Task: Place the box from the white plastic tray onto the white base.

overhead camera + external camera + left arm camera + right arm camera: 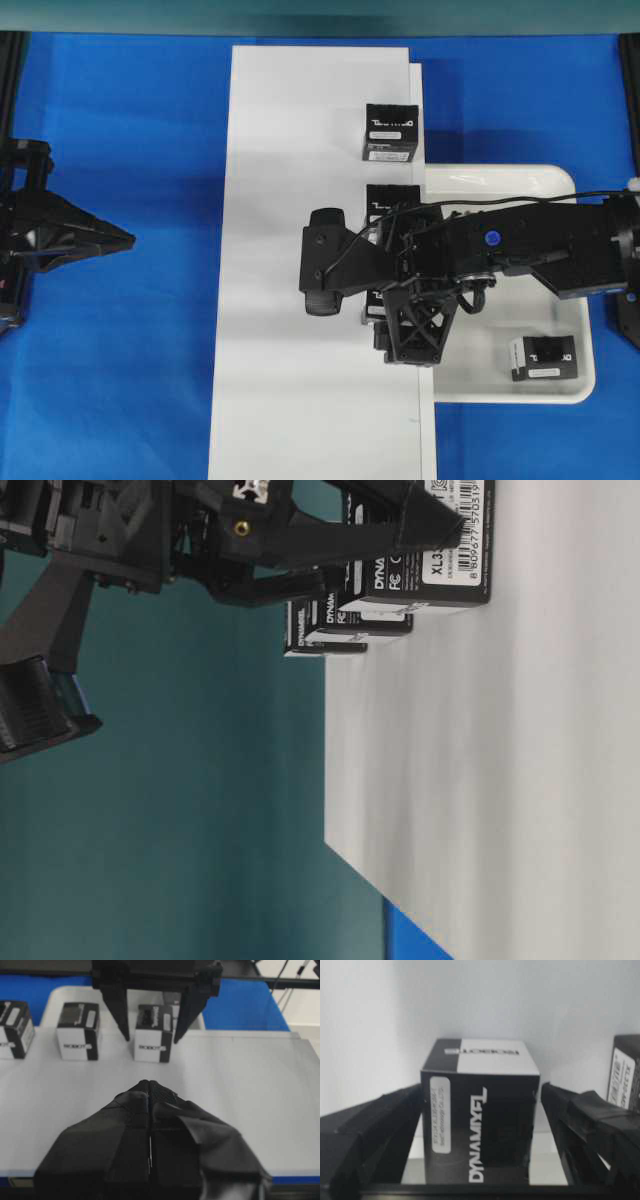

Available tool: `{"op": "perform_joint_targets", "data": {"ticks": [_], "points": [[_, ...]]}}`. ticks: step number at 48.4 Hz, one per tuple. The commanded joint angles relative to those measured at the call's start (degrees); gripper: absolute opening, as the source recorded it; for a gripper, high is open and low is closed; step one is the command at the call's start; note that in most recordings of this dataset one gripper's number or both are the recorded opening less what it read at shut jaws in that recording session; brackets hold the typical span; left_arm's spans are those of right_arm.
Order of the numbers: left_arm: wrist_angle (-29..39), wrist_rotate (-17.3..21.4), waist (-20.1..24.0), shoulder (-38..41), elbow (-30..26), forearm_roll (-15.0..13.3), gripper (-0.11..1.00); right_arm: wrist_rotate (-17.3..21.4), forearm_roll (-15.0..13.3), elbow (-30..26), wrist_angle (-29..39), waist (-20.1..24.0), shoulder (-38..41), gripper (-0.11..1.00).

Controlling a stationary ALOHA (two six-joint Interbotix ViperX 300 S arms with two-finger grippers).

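A blue table cover [120, 400] spreads under everything — plain and flat — and a dark teal wall [200, 810] stands behind it, with black frame posts [12, 60] at the corners.

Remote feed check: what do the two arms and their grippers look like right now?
Both are matte black. The right arm carries a blue dot, a thin black cable and a lattice-framed finger mount. The left gripper has tape-wrapped wedge fingers.

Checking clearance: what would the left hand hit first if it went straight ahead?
Probably the right gripper or its arm, across the white base. The left hand is shut; depth is uncertain.
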Motion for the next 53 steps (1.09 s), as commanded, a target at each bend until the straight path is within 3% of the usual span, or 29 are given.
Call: {"op": "perform_joint_targets", "data": {"ticks": [1, 10, 19, 41, 53], "points": [[-0.26, -0.18, -0.09, 0.53, -1.23, 0.18, -0.07, 0.44, -0.09, -0.26, -0.62, 0.18, -1.49, 0.97], [-0.18, -0.26, -0.97, 0.18, -1.49, 0.18, -0.07, 0.88, -0.09, -0.26, -2.55, 0.09, -7.56, 0.97], [-1.85, -0.26, -1.76, -1.85, -1.58, 0.18, -0.07, 0.70, -0.09, 1.05, -9.05, 0.09, -13.45, 0.96], [-4.66, -0.26, -1.76, -2.81, -1.58, 0.18, -0.07, 0.70, -0.09, 11.51, -30.23, 0.26, -26.81, 0.96], [-4.75, -0.09, -1.58, -4.04, -1.49, 0.18, -0.07, 0.62, -0.18, 17.75, -34.80, 0.44, -34.37, 0.96]]}}
